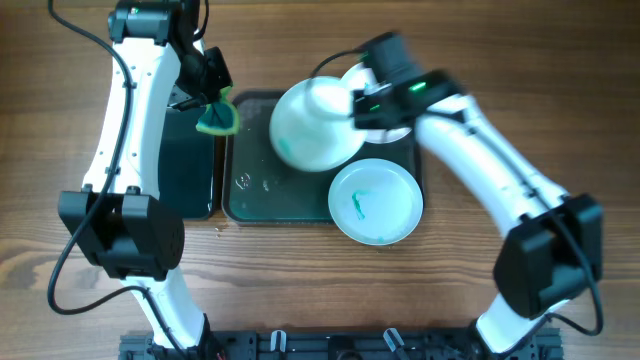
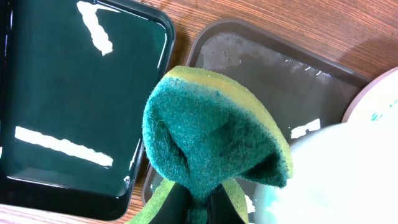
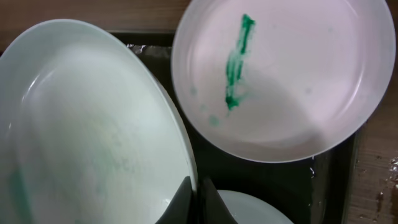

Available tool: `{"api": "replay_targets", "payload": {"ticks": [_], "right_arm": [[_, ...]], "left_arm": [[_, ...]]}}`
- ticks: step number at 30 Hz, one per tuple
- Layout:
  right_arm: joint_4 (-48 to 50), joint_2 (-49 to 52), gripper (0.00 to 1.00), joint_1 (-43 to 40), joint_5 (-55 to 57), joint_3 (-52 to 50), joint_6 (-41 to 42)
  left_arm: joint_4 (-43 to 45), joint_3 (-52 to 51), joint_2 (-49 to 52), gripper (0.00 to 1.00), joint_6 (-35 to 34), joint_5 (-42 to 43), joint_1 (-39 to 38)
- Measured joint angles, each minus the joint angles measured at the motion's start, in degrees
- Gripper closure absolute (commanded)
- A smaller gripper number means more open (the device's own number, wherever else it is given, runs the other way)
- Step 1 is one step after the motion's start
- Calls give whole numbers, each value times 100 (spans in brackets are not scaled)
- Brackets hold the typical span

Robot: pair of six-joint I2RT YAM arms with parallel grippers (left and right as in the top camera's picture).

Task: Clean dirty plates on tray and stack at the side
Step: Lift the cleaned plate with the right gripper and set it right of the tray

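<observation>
Early in task, judging by layout: no stack on the wood table [image 1: 560, 80] at either side of tray [image 1: 290, 205].

L gripper [image 2: 199, 208], bottom centre of wrist view, clamped on a folded green/yellow sponge [image 2: 217, 137]; in overhead view, hangs upper left over the gap btwn black bin [image 1: 190, 165] and tray. Not touching any plate.

R gripper [image 3: 198, 199] pinching rim of held plate [image 1: 315, 125], tilted and lifted over upper middle of tray. Faint teal haze near its lower-left edge, so prob. not wiped clean yet.

Smeared plate [image 1: 375, 203], lower right of overhead view, overlapping tray's lower-right corner, w/ a clear teal streak: unwiped.

Third plate [image 3: 255, 211], at upper right of right wrist view, mostly under the arm overhead; dirty, w/ a green streak.

Left to do, est.: wipe all 3, then stack at side.

Count: plates x3, tray x1, bin x1, sponge x1.
</observation>
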Motion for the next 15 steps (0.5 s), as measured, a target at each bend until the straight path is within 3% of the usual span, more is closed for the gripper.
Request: {"api": "replay_targets", "payload": {"ticks": [4, 8, 12, 15], "right_arm": [[-658, -22, 96, -1497, -1132, 0, -46], [-1222, -31, 96, -3012, -1086, -2, -319], [-977, -138, 96, -4109, -651, -531, -496], [-365, -164, 96, -4494, -531, -1360, -520]], "left_arm": [[11, 0, 0, 96, -2, 0, -142], [109, 0, 0, 96, 0, 2, -330], [107, 0, 0, 96, 0, 22, -332], [109, 0, 0, 96, 0, 22, -332]]}}
